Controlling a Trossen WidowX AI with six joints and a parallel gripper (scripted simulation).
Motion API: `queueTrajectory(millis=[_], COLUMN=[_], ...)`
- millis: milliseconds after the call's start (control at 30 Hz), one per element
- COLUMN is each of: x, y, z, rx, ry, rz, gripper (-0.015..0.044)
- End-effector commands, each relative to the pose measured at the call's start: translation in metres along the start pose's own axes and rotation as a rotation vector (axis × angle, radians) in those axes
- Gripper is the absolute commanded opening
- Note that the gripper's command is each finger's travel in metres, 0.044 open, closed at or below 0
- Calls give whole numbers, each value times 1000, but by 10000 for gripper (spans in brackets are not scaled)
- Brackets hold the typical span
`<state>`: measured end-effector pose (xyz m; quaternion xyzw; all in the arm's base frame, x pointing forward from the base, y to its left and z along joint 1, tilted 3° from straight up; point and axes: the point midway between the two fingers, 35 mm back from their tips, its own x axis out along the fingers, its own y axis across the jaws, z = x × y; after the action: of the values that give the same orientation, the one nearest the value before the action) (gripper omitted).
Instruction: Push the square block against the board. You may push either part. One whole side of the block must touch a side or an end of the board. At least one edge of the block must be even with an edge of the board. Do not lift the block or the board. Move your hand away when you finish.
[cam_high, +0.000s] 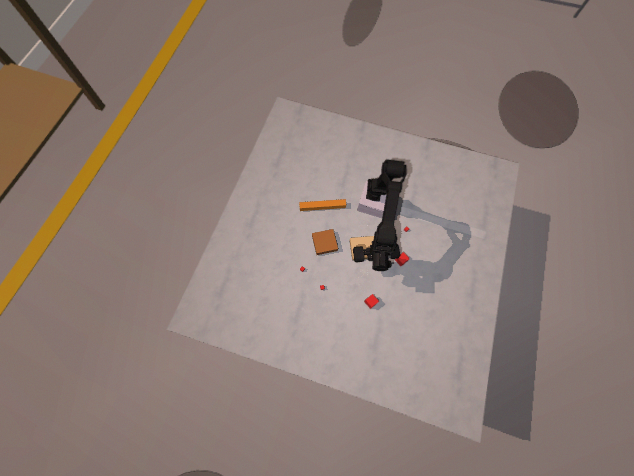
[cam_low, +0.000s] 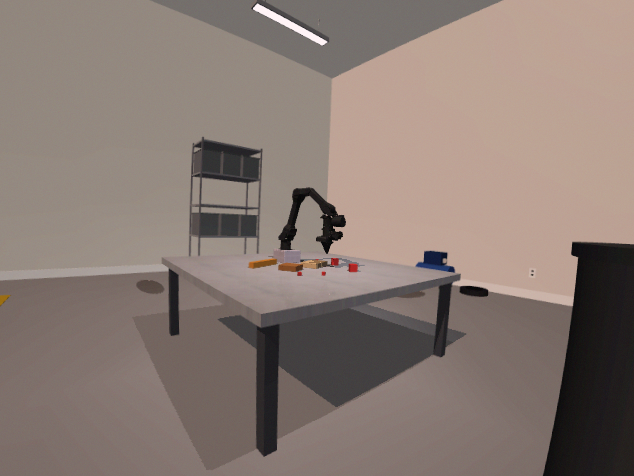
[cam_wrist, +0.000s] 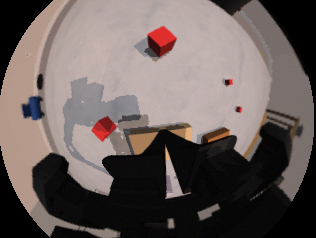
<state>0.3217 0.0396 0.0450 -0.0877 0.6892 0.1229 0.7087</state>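
Observation:
An orange-brown square block (cam_high: 325, 241) (cam_low: 290, 267) (cam_wrist: 215, 137) lies flat. A long orange bar (cam_high: 322, 204) (cam_low: 262, 263), the board by its shape, lies apart from the block, above it in the top view, and the block is turned slightly relative to it. A tan block (cam_high: 361, 241) (cam_low: 310, 264) (cam_wrist: 145, 140) lies to the right of the brown block in the top view, with a gap between them, partly hidden by the hand. My gripper (cam_low: 326, 251) (cam_wrist: 163, 132) is shut and empty, above the table near the tan block. Its tips are hidden in the top view.
One larger red cube (cam_high: 402, 258) (cam_low: 334, 261) (cam_wrist: 104, 128) lies beside the hand, another (cam_high: 371, 301) (cam_low: 353, 267) (cam_wrist: 162, 41) farther out. Tiny red cubes (cam_high: 302, 268) (cam_high: 322, 287) (cam_high: 406, 229) lie around. A pale pink box (cam_high: 369, 208) (cam_low: 286, 256) stands by the arm's base.

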Motion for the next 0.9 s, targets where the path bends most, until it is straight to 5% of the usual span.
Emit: queueTrajectory(millis=[0,367,533,867], x=[1,2,-45,-48], y=[-1,0,1,1], z=[7,24,20,20], rx=[5,4,4,4], ry=[4,2,2,3], rz=[-3,-3,-3,-3], gripper=[0,0,0,0])
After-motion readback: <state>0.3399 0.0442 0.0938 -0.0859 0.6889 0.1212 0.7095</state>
